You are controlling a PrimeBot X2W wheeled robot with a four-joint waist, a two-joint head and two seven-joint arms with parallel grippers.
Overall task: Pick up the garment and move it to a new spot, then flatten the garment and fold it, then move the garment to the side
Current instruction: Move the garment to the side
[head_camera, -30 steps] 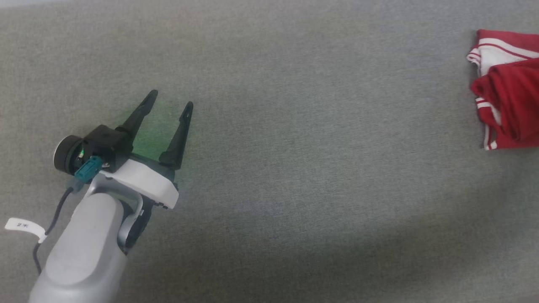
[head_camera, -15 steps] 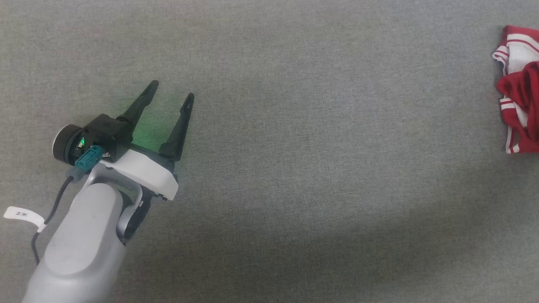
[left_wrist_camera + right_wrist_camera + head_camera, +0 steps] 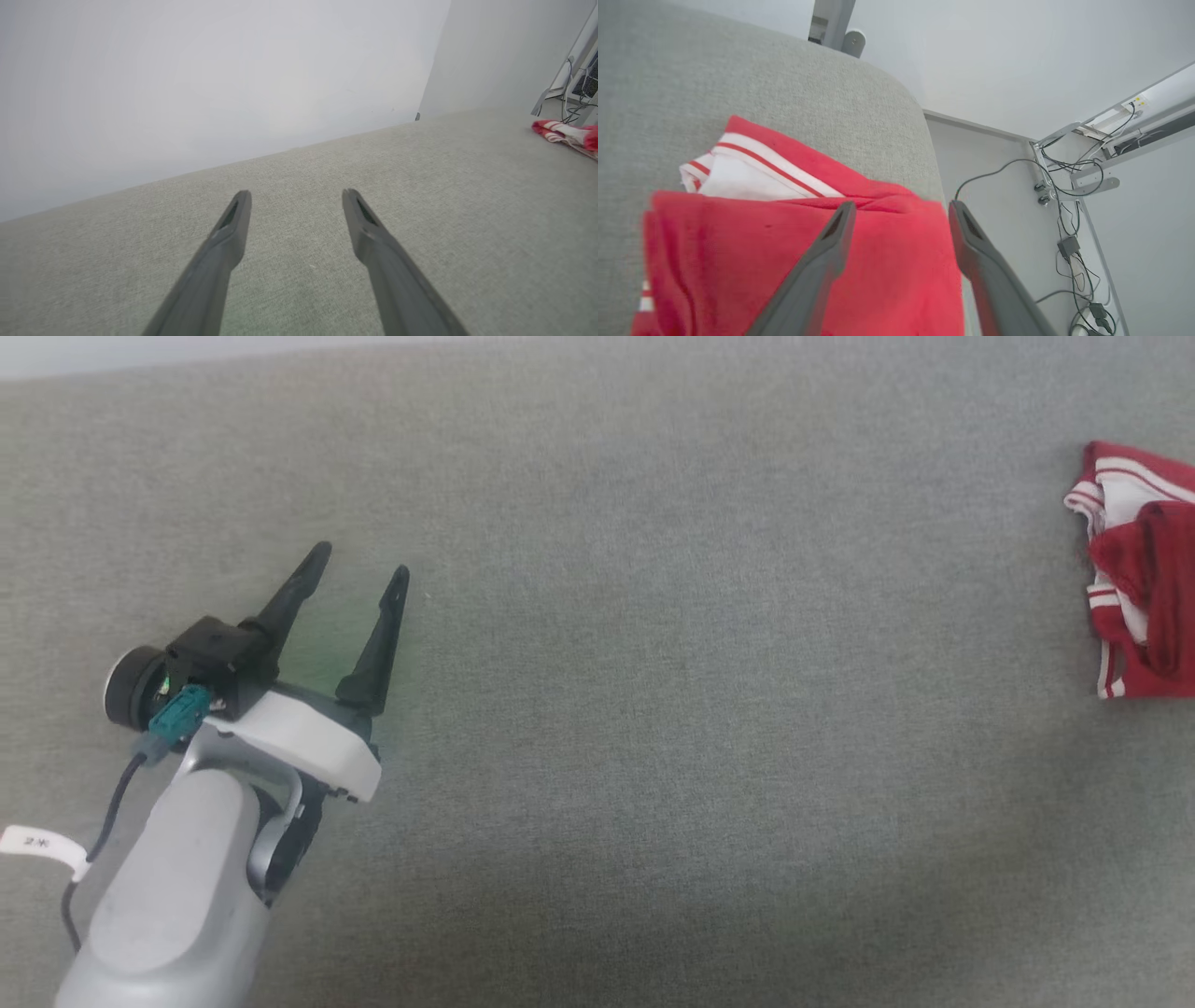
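Garment: folded red-and-white bundle at the head view's right edge, on the grey tabletop; long axis runs top to bottom, white striped part toward the top.
Left end effector: wide, empty, lower left, well apart from the garment.
Right end effector: fingers spread wide over the red cloth, gripping nothing.

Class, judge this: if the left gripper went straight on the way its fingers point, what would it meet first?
Probably nothing soon: the left gripper points over bare grey cloth toward the white wall; the shirt lies off to its right.
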